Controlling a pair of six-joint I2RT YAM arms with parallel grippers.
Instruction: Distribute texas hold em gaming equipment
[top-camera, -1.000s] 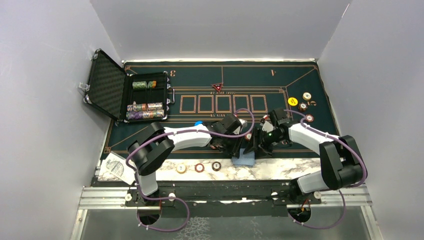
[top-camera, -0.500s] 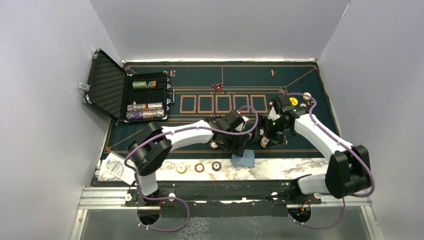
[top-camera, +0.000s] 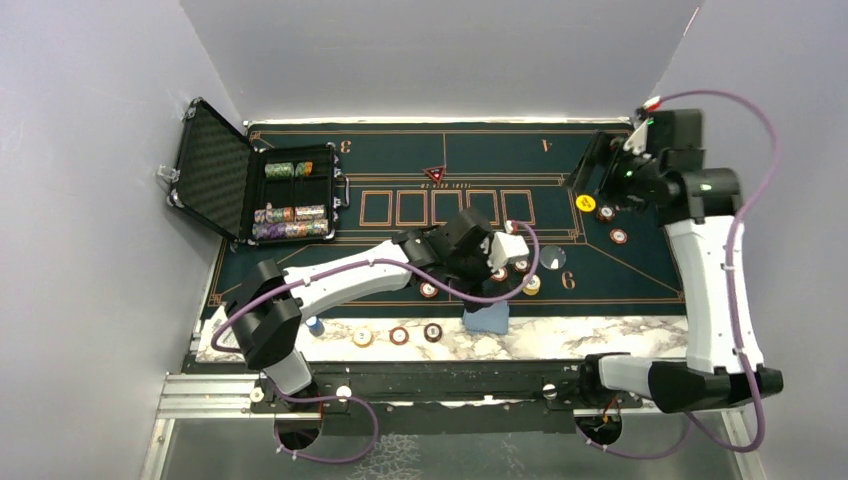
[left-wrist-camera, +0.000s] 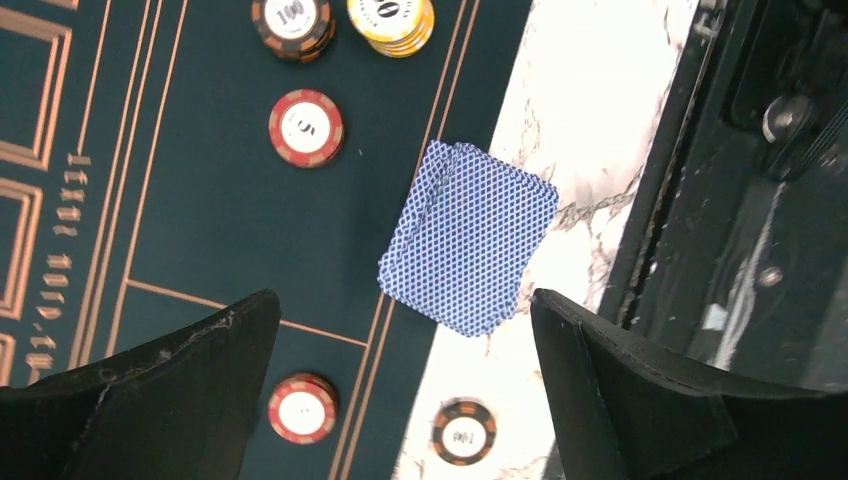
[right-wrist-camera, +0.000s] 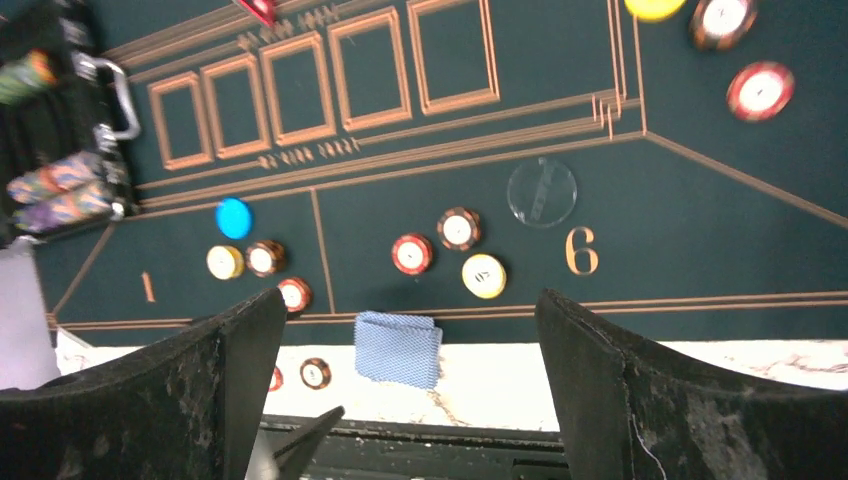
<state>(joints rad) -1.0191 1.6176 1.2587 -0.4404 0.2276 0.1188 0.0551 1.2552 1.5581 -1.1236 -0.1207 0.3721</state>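
Note:
A stack of blue-backed playing cards lies half on the green mat and half on the marble front strip. My left gripper hovers over it, open and empty. Red and white chips, a brown chip and a yellow stack sit on the felt nearby. A clear disc lies by the 6. My right gripper is raised at the far right, open and empty, above a yellow disc and two chips.
The open black case with chip rows stands at the far left. A red triangular marker sits at mid mat. Three chips rest on the marble strip. A blue disc and more chips lie near the 1.
My left gripper hovers open over the cards, which stay at the front edge. My right arm has swung from the centre up to the far right corner, opening wider.

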